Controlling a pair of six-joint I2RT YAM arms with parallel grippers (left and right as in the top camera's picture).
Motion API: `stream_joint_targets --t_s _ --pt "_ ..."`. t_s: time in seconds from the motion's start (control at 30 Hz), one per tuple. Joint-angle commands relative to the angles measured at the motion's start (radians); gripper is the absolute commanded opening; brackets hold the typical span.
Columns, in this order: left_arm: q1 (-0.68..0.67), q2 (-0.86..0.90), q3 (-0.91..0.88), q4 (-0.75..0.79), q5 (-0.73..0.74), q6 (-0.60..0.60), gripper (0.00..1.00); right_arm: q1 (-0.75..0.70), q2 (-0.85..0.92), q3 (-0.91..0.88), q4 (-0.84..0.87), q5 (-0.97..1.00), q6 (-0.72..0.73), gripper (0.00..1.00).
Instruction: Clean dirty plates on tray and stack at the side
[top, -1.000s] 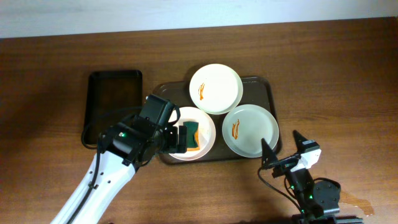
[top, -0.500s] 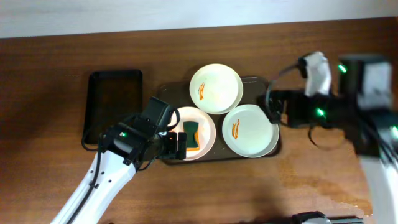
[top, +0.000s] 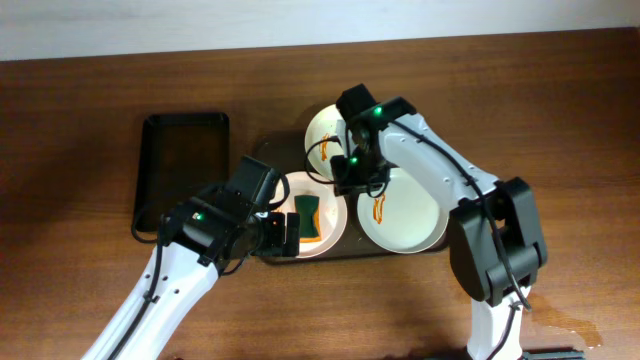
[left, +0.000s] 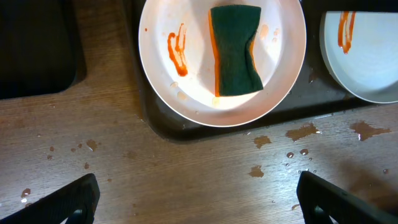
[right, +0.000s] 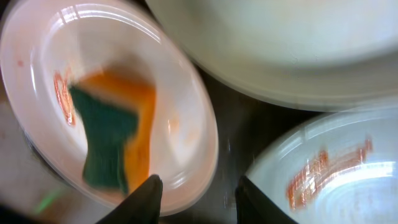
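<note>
Three white plates lie on the brown tray, each with an orange sauce smear. The near-left plate carries a green and orange sponge. The far plate and the right plate are bare. My right gripper hovers over the tray between the plates, jaws partly apart, straddling the sponge plate's rim and gripping nothing. My left gripper stands wide open over the table, just short of the sponge plate.
A smaller black tray lies left of the brown one. Brown droplets and water spots mark the wood in front of the tray. The right arm crosses above the right plate.
The right arm has swung from the table's right side to above the tray's middle, and its jaws have narrowed. The left arm and the plates have not moved.
</note>
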Motion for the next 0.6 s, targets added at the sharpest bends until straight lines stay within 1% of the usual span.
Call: stream_joint_targets --t_s 0.0,0.07,0.1,0.27,0.37,0.43,0.47,0.53,0.57 --pt "0.003 -0.006 0.005 0.002 -0.003 0.012 1.0 0.034 0.01 -0.023 0.024 0.069 0.008 0.41" --pt "0.003 -0.006 0.005 0.002 -0.003 0.012 1.0 0.033 0.01 -0.069 0.068 0.069 0.008 0.41" --pt "0.003 -0.006 0.005 0.002 -0.003 0.012 1.0 0.032 0.01 -0.15 0.15 0.069 0.008 0.41" --pt "0.003 -0.006 0.005 0.002 -0.003 0.012 1.0 0.034 0.016 -0.175 0.163 0.057 0.013 0.4" --pt "0.003 -0.006 0.005 0.014 -0.004 0.013 1.0 0.039 0.024 -0.192 0.178 0.016 0.021 0.31" --pt "0.003 -0.005 0.005 0.061 -0.015 0.013 1.0 0.041 0.024 -0.214 0.188 0.016 0.039 0.3" --pt "0.003 -0.003 0.005 0.085 -0.014 0.013 1.0 0.041 0.024 -0.231 0.193 0.015 0.07 0.22" --pt "0.012 0.039 0.005 0.111 -0.002 0.013 1.0 0.041 0.024 -0.24 0.196 0.016 0.078 0.18" --pt "0.016 0.087 0.005 0.113 0.042 0.034 1.0 0.041 0.024 -0.24 0.196 0.016 0.078 0.1"
